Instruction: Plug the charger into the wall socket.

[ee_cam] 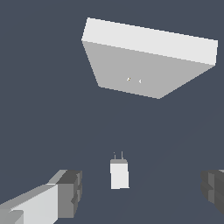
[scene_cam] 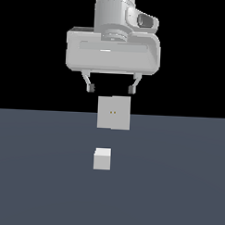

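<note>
The charger (scene_cam: 102, 159) is a small plain white cube lying on the grey floor, nearer the camera than the socket. In the wrist view the charger (ee_cam: 119, 173) shows two thin prongs pointing toward the socket. The wall socket (scene_cam: 114, 112) is a larger pale grey upright square block with two tiny yellowish dots at its centre; the wrist view shows the wall socket (ee_cam: 144, 65) above the charger in the picture. My gripper (scene_cam: 111, 89) hangs high above both, open and empty. In the wrist view its fingertips (ee_cam: 70, 192) flank the charger from well above.
The floor (scene_cam: 176, 182) is a flat dark grey plane spreading around both objects, with a black background behind. No other objects show in either view.
</note>
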{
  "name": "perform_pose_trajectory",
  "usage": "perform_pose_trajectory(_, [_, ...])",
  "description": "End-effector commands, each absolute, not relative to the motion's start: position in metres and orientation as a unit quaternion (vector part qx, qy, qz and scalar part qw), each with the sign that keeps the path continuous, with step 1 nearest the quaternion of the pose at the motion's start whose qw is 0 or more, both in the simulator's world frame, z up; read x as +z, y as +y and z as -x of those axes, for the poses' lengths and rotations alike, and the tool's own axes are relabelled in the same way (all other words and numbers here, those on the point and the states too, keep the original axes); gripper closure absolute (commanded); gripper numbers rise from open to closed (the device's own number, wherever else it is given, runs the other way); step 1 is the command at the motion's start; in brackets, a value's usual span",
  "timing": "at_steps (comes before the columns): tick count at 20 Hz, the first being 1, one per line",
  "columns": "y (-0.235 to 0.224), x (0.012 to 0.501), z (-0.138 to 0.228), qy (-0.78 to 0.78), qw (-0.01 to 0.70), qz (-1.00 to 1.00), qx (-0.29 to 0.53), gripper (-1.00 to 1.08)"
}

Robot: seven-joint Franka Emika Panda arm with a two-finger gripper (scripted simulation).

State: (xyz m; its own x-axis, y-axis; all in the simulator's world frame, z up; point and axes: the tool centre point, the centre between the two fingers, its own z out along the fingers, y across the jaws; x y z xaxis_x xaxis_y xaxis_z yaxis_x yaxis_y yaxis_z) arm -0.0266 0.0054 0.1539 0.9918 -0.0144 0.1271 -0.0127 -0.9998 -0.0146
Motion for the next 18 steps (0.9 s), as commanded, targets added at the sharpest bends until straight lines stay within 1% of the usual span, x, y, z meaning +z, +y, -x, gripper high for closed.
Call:
perform_pose_trajectory(1, [0.007, 0.145, 0.033, 0.005, 0.006, 0.997, -0.075, -0.92])
perform_pose_trajectory(18, [0.013, 0.083, 0.067, -0.009, 0.003, 0.989, -0.147, -0.92])
